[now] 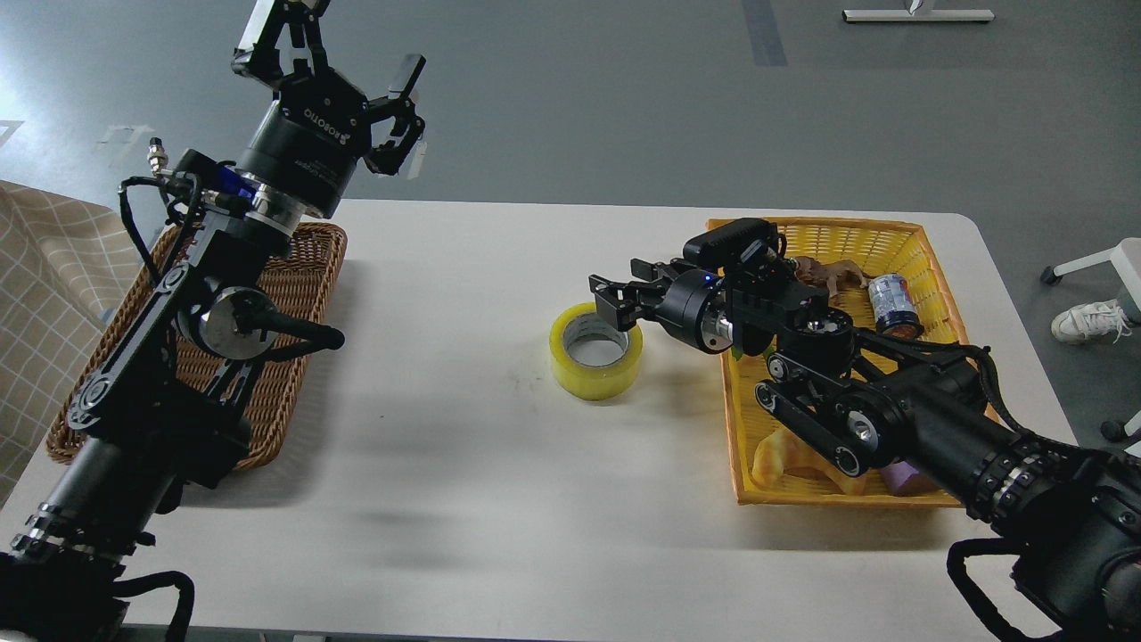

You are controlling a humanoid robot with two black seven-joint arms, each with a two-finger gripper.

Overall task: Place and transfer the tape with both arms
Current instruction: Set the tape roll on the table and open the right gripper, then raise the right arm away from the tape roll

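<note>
Tape (596,350) lies flat on white table (463,446), core hole up, approx centre, slightly toward 3 o'clock; its rim at 2 o'clock is covered by the R fingers. R gripper (611,301) comes in from 3 o'clock, low, right at the roll's upper edge. Fingers read as one dark mass w/ a small gap, but they're spread, not pinching the tape wall; can't tell if they touch it.

R arm (891,410) crosses over yellow basket (927,241) at 3 o'clock, hiding much of the inside. Visible in there: small can (891,303) w/ blue-white label, a brownish thing behind the wrist (too blocked to ID), pale yellow lumpy item (784,459) at the near end, a purple bit mostly under the forearm.

L gripper (334,53) is raised high at 11 o'clock, above the floor beyond the table edge, fingers spread wide, nothing between them; one fingertip is cut off by the top edge. L arm (205,294) covers most of brown wicker tray (307,267) at 9 o'clock, so contents can't be seen. Checked cloth (45,267) is cut off at the left edge.
</note>
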